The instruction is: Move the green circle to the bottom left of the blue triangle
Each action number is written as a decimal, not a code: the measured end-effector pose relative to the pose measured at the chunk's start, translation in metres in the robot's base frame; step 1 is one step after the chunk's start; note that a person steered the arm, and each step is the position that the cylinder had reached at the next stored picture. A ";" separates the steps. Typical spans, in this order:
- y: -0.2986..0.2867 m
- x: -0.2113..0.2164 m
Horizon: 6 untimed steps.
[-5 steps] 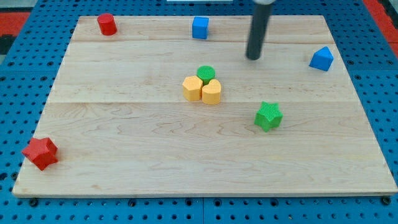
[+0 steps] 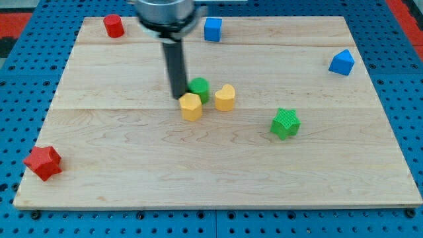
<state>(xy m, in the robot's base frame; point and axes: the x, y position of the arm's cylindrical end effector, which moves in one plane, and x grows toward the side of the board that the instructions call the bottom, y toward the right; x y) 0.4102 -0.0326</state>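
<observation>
The green circle [image 2: 199, 88] sits near the board's middle, between a yellow hexagon block [image 2: 191, 106] at its lower left and a yellow heart block [image 2: 225, 98] at its right. My tip [image 2: 178, 96] stands just left of the green circle and right above the yellow hexagon, touching or nearly touching both. The blue triangle [image 2: 342, 62] lies far off at the view's right, near the board's right edge.
A green star block [image 2: 285, 123] lies right of centre. A blue cube [image 2: 212, 29] and a red cylinder [image 2: 114, 26] sit along the top edge. A red star block [image 2: 43, 162] is at the bottom left. The wooden board [image 2: 218, 178] rests on a blue pegboard.
My tip has swung from the upper right to the left side of the cluster. The green circle and yellow hexagon have shifted left, away from the yellow heart.
</observation>
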 end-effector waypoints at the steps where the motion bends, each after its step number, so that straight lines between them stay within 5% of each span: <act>1: 0.042 -0.011; 4: 0.132 -0.066; 6: 0.144 -0.001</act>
